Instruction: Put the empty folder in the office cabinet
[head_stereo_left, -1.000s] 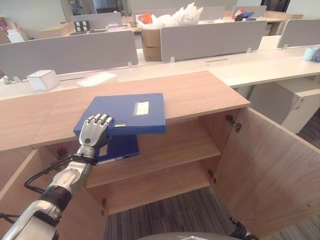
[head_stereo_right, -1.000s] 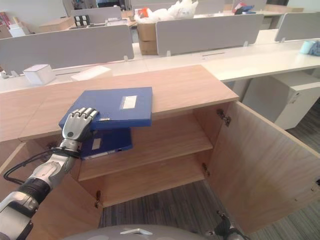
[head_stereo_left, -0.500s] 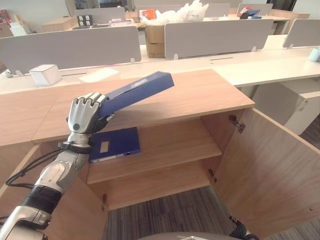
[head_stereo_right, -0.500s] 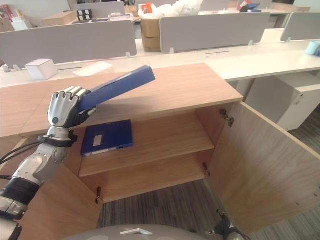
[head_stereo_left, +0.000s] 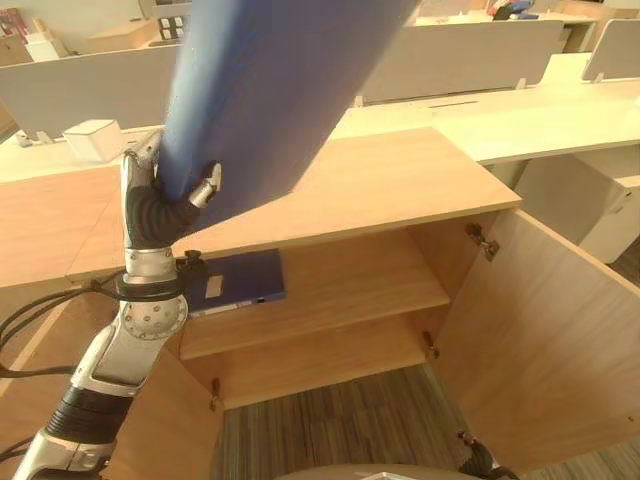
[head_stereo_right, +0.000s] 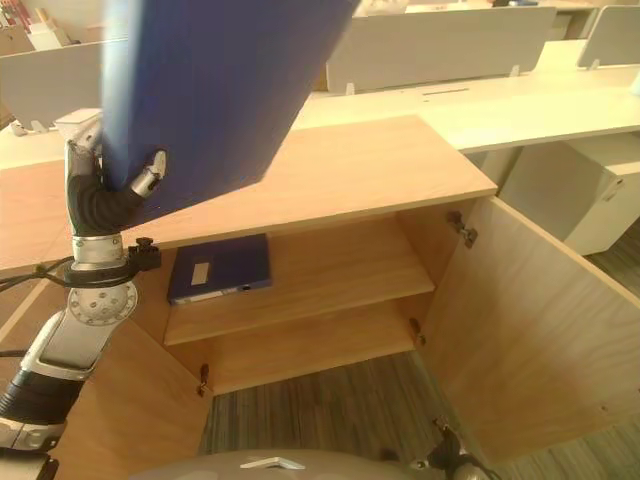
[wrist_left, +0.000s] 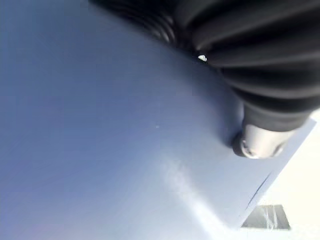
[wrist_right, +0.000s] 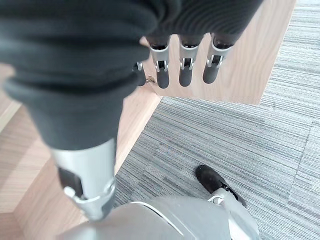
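Note:
My left hand (head_stereo_left: 158, 208) is shut on the lower edge of a large blue folder (head_stereo_left: 270, 90), thumb on the near face. It holds the folder high and tipped up, above the wooden cabinet top (head_stereo_left: 400, 185). In the left wrist view the folder's blue face (wrist_left: 100, 140) lies right against the hand (wrist_left: 257, 142). A second blue folder (head_stereo_left: 237, 281) lies flat at the left end of the cabinet's upper shelf (head_stereo_left: 370, 280). My right hand (wrist_right: 185, 67) hangs low with straight fingers and holds nothing.
The cabinet door (head_stereo_left: 545, 330) stands swung open on the right, over grey carpet (head_stereo_left: 340, 420). A lower shelf (head_stereo_left: 320, 355) sits beneath the upper one. A white box (head_stereo_left: 90, 140) stands on the desk behind the cabinet, before grey partitions (head_stereo_left: 470, 55).
My left hand has lifted the blue folder off the cabinet top and swung it up steeply toward the camera. The folder on the shelf has stayed put.

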